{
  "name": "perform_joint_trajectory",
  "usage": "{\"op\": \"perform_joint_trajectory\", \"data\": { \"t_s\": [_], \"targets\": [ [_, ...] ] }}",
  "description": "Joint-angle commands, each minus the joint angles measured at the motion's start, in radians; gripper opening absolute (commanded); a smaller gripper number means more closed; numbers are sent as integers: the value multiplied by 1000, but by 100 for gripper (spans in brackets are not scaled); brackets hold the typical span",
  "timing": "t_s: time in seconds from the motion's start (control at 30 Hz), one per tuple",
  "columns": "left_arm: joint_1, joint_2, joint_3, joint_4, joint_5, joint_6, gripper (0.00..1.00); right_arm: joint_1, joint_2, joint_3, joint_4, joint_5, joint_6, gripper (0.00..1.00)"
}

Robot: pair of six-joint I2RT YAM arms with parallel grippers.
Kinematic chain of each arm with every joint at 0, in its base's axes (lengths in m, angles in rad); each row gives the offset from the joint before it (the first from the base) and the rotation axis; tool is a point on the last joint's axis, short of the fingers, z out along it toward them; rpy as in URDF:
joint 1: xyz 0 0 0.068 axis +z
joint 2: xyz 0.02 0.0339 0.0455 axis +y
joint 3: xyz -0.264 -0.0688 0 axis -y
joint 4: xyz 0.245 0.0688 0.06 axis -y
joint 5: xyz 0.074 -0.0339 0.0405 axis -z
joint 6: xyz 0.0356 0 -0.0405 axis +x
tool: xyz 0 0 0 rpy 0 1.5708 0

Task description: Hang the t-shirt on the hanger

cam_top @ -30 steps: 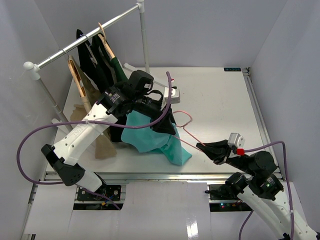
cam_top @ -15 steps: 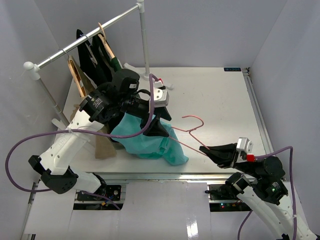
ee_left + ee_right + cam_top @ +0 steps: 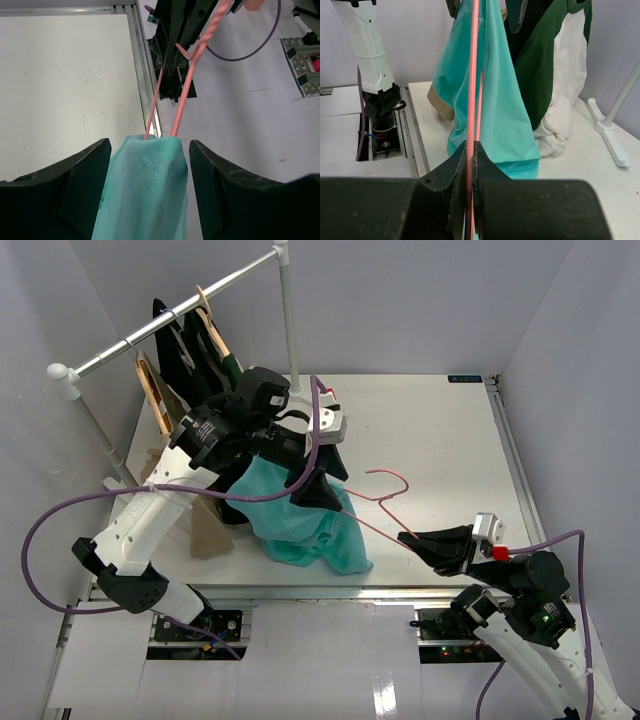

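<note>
White tabletop [image 3: 440,430] fills the booth, with a clothes rail [image 3: 240,276] at ten o'clock carrying dark garments [image 3: 205,365]. Toward seven o'clock the teal t-shirt [image 3: 300,525] hangs draped over one end of the pink wire hanger [image 3: 472,75]. The left gripper [image 3: 150,144] has its jaws apart on either side of the cloth. At five o'clock the right gripper [image 3: 408,536] is clamped on the hanger's other end.

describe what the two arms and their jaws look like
The left arm and right arm both have white link shells, black joints and black wedge-shaped jaws. A purple cable loops off each. Near the right wrist sits a small grey block with a red part.
</note>
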Motion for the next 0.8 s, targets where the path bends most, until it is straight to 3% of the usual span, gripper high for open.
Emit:
{"op": "perform_joint_trajectory", "data": {
  "t_s": [0.0,0.4,0.57,0.77],
  "targets": [
    [-1,-23,27,-43,-37,11,75,0,-4,29,110,12,7,8],
    [-3,-69,-8,44,-24,22,80,0,-31,-23,90,24,30,8],
    [-2,-102,-87,83,-39,34,91,0,-24,-82,141,23,80,8],
    [-2,-112,-90,45,-146,89,86,0,-21,-83,123,40,75,8]
  ]
}}
